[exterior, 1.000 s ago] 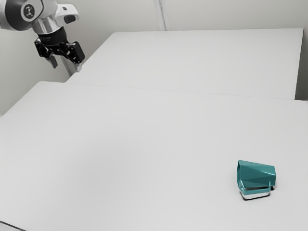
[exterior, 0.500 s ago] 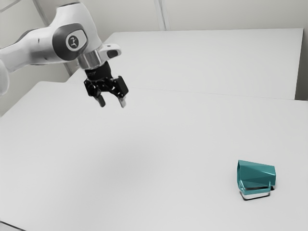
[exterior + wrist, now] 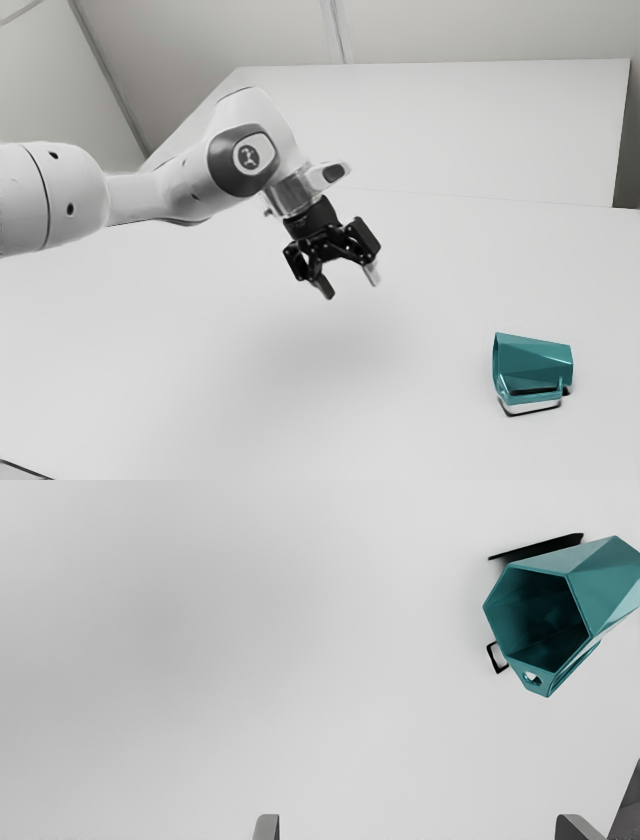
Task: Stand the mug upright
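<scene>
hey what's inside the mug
The mug shows teal inner walls through its mouth; its deep end is too dark to make out, and its own side covers part.

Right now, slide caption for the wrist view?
Faceted teal mug lying on its side on a smooth light-grey table, mouth visible, two-finger gripper open and empty.

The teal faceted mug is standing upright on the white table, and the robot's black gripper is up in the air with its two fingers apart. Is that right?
Not quite: the teal faceted mug is lying on its side on the white table, as the exterior view shows. The black two-finger gripper is indeed up in the air, fingers apart.
</scene>
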Available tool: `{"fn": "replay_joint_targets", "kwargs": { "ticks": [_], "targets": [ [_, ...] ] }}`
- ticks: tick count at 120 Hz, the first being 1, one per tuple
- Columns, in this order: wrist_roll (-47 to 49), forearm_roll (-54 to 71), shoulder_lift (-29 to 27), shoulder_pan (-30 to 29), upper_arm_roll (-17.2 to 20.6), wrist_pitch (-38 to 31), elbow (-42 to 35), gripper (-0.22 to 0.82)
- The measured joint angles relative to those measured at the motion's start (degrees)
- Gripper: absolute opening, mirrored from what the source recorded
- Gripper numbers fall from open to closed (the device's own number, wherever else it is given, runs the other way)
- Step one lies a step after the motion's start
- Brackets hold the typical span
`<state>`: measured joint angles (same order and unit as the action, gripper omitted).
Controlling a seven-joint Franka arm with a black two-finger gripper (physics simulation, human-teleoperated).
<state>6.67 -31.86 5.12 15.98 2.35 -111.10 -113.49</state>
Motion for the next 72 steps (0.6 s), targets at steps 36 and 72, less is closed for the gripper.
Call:
{"fn": "replay_joint_targets", "kwargs": {
  "ticks": [36, 72],
  "targets": [
    [6.4, -8.7, 6.4, 5.4, 0.2, -8.5, -0.7, 0.60],
    [9.9, -15.9, 10.8, 8.8, 1.0, -14.5, 1.1, 0.60]
  ]
}}
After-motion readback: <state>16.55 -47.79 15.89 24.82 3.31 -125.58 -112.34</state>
